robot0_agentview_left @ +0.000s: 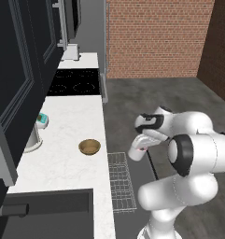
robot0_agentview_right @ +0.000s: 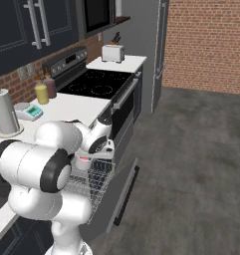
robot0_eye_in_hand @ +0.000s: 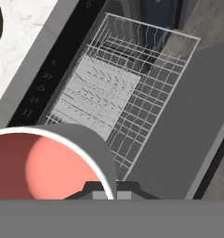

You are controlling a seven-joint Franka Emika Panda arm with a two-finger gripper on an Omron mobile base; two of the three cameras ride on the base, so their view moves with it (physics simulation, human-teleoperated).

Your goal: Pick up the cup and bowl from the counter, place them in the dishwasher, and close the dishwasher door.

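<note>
My gripper (robot0_agentview_left: pixel 143 144) hangs over the open dishwasher, shut on the rim of the cup (robot0_agentview_left: pixel 136 151). The cup (robot0_eye_in_hand: pixel 43 162) is pale with a pinkish-red inside and is held above the grey wire rack (robot0_eye_in_hand: pixel 118 97). In the right base view the cup (robot0_agentview_right: pixel 85 162) sits just over the rack (robot0_agentview_right: pixel 95 182). The golden-brown bowl (robot0_agentview_left: pixel 89 147) rests on the white counter (robot0_agentview_left: pixel 62 168), left of the rack (robot0_agentview_left: pixel 120 183). The dishwasher door (robot0_agentview_right: pixel 119 193) lies folded down and open; the door (robot0_eye_in_hand: pixel 178 144) runs along the rack's side.
A black sink (robot0_agentview_left: pixel 48 214) is set in the near counter. Paper towel roll (robot0_agentview_right: pixel 4 115), teal-and-white object (robot0_agentview_right: pixel 31 111) and bottles (robot0_agentview_right: pixel 42 92) stand by the wall. The black stovetop (robot0_agentview_right: pixel 94 82) and a toaster (robot0_agentview_right: pixel 113 52) lie beyond. Grey floor opens to the right.
</note>
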